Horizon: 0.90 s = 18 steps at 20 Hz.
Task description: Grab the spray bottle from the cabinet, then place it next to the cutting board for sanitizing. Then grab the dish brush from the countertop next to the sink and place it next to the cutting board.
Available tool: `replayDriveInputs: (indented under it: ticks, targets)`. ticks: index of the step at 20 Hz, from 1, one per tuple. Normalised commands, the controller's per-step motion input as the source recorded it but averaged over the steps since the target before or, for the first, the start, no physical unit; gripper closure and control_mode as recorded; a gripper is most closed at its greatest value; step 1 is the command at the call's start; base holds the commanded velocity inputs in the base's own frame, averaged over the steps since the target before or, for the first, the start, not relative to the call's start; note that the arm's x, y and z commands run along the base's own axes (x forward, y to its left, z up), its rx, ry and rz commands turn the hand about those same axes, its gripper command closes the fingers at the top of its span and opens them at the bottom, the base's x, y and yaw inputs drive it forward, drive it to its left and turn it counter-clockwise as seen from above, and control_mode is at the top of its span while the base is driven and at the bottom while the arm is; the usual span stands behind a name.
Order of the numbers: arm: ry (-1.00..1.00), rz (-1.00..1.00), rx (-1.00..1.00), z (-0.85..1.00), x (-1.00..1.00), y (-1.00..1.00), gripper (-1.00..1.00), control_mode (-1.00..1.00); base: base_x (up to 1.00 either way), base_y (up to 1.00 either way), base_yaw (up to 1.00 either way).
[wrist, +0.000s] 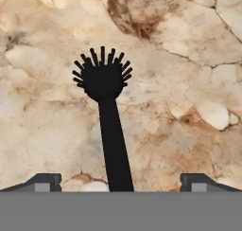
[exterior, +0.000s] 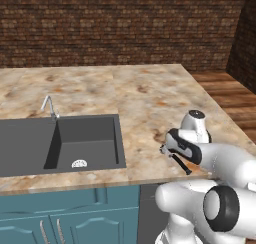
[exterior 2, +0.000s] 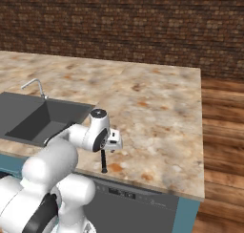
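The black dish brush point(wrist: 106, 102) lies flat on the marbled countertop point(exterior: 140, 93), right of the sink point(exterior: 60, 143) and close to the counter's front edge. Its thin handle point(exterior: 180, 164) sticks out from under the hand toward that edge, as the right base view also shows point(exterior 2: 103, 161). My gripper point(wrist: 120, 182) hangs just over the brush, pointing down and open. In the hand view the handle runs up between the two spread fingertips point(wrist: 45, 180) and touches neither, and the bristle head lies beyond them. The spray bottle and cutting board are out of view.
A thin arched faucet point(exterior: 49, 107) stands at the sink's back edge. Teal cabinet doors point(exterior: 75, 223) and a dishwasher front point(exterior 2: 138, 203) sit below the counter. A brick wall point(exterior: 120, 23) runs behind, and wood floor point(exterior 2: 224, 146) lies to the right.
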Motion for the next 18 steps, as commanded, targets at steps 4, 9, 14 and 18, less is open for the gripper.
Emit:
replayDriveInputs:
  ticks: [4, 9, 14, 18]
  targets:
    - [0.09, 0.0, 0.0, -0.5, 0.24, 0.0, -1.0, -1.0, 0.0, 0.0, 0.0]
    - [0.07, 0.0, 0.0, -0.45, 0.22, 0.0, -1.0, -1.0, 0.0, 0.0, 0.0]
    - [0.05, 0.0, 0.0, -0.38, 0.13, 0.0, 1.0, -1.0, 0.0, 0.0, 0.0]
    - [0.0, 0.01, 0.0, -0.17, 0.02, 0.0, 1.0, -1.0, 0.0, 0.0, 0.0]
